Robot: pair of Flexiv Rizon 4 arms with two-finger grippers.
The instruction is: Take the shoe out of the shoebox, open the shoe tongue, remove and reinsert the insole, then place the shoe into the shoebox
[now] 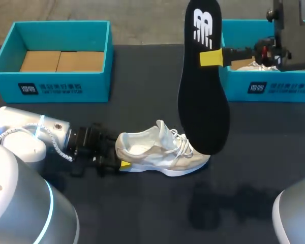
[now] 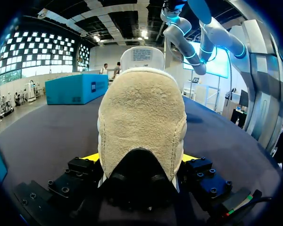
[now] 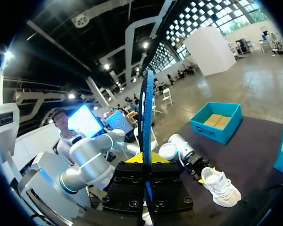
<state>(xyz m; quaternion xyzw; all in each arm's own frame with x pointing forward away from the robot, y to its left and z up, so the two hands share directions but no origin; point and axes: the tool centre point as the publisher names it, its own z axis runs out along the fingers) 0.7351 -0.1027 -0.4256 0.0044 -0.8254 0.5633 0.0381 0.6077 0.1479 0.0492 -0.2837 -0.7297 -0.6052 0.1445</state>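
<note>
L pincer (image 2: 140, 157) tight on heel of shoe (image 1: 162, 152), R pincer (image 1: 213, 57) on upright insole (image 1: 201, 96).

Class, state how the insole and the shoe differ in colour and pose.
The insole is black; the shoe is white and beige. The insole stands on end in the air, clamped by the right hand; the shoe sits flat on the table, its heel in the left hand. Both are gripped.

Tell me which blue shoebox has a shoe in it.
The right shoebox, beside the raised insole: a white shoe shows inside. The left shoebox holds only cardboard.
</note>
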